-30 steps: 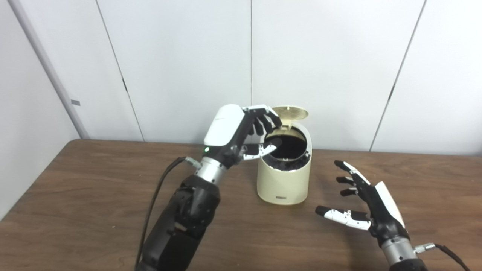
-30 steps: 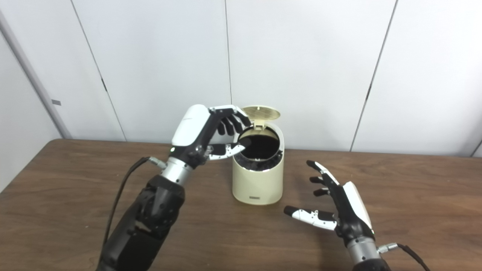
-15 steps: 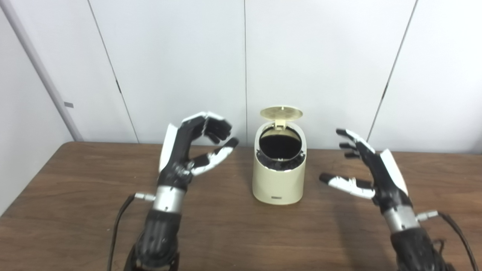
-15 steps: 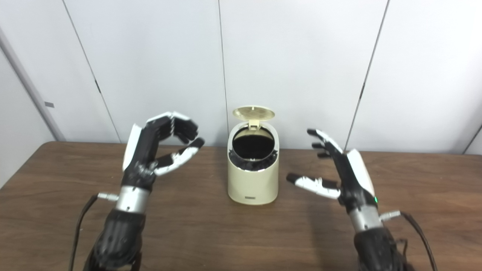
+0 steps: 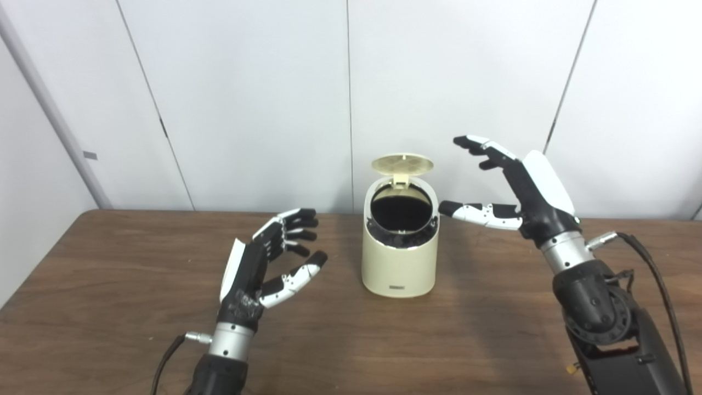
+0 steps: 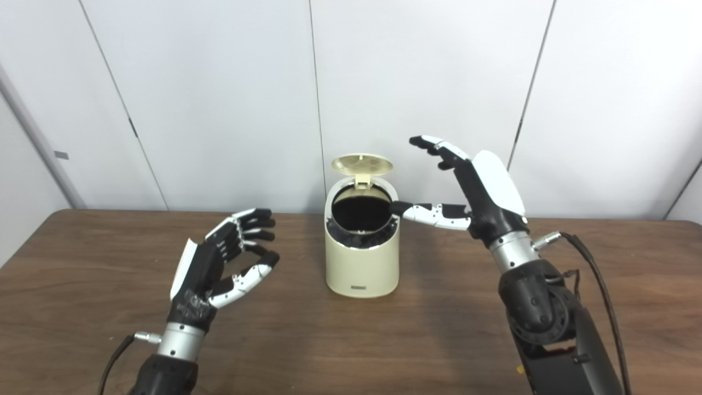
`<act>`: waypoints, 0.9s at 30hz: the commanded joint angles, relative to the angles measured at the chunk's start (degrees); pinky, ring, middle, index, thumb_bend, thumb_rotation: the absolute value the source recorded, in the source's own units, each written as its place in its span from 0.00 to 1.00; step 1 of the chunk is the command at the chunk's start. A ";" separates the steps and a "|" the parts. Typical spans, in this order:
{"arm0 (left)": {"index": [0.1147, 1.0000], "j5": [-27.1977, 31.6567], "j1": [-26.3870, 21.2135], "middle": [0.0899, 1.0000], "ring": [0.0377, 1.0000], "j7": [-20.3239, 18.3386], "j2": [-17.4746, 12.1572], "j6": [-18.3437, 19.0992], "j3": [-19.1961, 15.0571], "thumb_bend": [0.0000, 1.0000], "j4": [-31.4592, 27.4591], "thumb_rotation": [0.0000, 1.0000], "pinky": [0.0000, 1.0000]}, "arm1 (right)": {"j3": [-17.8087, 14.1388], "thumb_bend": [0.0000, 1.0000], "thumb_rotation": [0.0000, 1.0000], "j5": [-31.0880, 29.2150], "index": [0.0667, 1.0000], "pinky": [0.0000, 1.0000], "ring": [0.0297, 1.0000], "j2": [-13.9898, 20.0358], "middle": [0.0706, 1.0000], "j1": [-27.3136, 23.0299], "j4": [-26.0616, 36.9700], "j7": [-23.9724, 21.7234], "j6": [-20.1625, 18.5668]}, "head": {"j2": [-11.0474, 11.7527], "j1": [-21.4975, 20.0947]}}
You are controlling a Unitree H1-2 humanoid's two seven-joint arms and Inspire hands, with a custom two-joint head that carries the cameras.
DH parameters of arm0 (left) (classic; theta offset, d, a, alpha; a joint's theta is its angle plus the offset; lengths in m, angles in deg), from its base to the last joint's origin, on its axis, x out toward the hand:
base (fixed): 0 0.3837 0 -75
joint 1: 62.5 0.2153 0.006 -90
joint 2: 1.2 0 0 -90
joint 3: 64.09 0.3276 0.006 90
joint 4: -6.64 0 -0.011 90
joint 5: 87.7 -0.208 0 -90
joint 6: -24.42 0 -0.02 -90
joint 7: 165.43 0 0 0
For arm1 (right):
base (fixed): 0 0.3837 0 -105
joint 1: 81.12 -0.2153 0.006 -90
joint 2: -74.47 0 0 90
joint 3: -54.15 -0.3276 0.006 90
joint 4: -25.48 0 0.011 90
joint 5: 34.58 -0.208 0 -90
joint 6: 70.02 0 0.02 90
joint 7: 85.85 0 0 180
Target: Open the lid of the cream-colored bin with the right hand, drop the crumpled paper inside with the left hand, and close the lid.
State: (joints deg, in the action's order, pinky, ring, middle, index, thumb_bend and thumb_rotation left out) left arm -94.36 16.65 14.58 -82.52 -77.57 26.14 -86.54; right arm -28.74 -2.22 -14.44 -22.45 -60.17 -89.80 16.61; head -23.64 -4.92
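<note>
Cream-colored bin (image 5: 399,258) stands upright near the middle of the brown wooden table (image 5: 109,307), close to the white panelled wall (image 5: 247,99) behind it. Its round lid (image 5: 402,164) is tipped up on the hinge at the back edge, leaving the dark mouth of the bin uncovered; nothing can be made out in the black interior, and the crumpled paper cannot be seen in either view.

On the bin's right side, the right hand (image 5: 521,186) is raised above the table, its fingers (image 5: 482,147) spread and reaching toward the bin at about the height of the lid, though apart from it. Its thumb (image 5: 471,211) points at the bin's upper rim and ends just beside it; whether it touches cannot be told. This hand holds nothing.

Left of the bin and lower down, the left hand (image 5: 263,263) hovers over the table, palm turned toward the bin. Its fingers (image 5: 293,226) are loosely curled but parted, with the thumb (image 5: 293,277) held away beneath them, and it too is empty, well clear of the bin.
</note>
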 commanded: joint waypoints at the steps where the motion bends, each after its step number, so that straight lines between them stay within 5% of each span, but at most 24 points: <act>1: 0.73 -0.29 -1.09 0.71 0.66 -0.18 -0.63 -2.42 0.13 0.52 0.07 0.25 0.56 | 0.04 0.68 0.67 1.28 0.78 0.69 0.80 1.19 0.79 -4.51 1.69 -0.05 0.22 | 0.27 -0.22; 27: 0.73 -4.10 -1.63 0.71 0.66 -0.78 -1.31 -1.37 2.64 0.50 2.03 0.21 0.58 | 4.60 0.70 0.69 4.16 0.83 0.74 0.92 1.74 0.86 -9.55 -3.34 -6.15 -2.34 | 0.46 0.29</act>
State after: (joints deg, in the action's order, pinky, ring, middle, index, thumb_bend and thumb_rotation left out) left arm -97.86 16.82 13.78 -83.45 -77.82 28.74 -83.99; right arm -24.19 1.33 -13.40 -28.60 -64.32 -96.36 13.61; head -23.12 -4.57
